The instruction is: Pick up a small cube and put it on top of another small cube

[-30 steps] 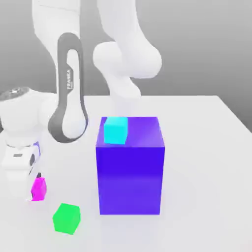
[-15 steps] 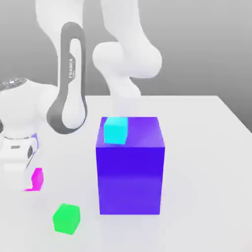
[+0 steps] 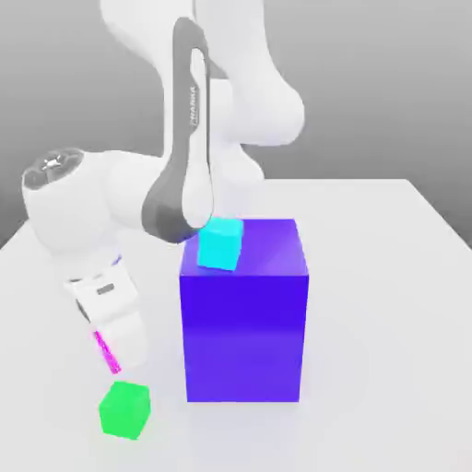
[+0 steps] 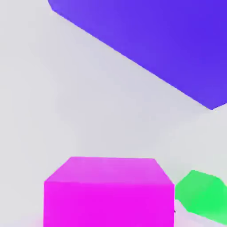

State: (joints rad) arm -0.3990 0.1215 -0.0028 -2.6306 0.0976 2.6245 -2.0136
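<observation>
magenta cube [image 4: 108, 204], green cube [image 3: 125, 410], cyan cube [image 3: 220, 244], blue-violet block [image 3: 244, 332]

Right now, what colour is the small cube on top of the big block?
Cyan; shows best in the exterior view.

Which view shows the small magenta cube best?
The hand view: the small plain magenta cube appears large there, two faces visible. The exterior view shows just a thin magenta sliver beside the white pincer.
</observation>
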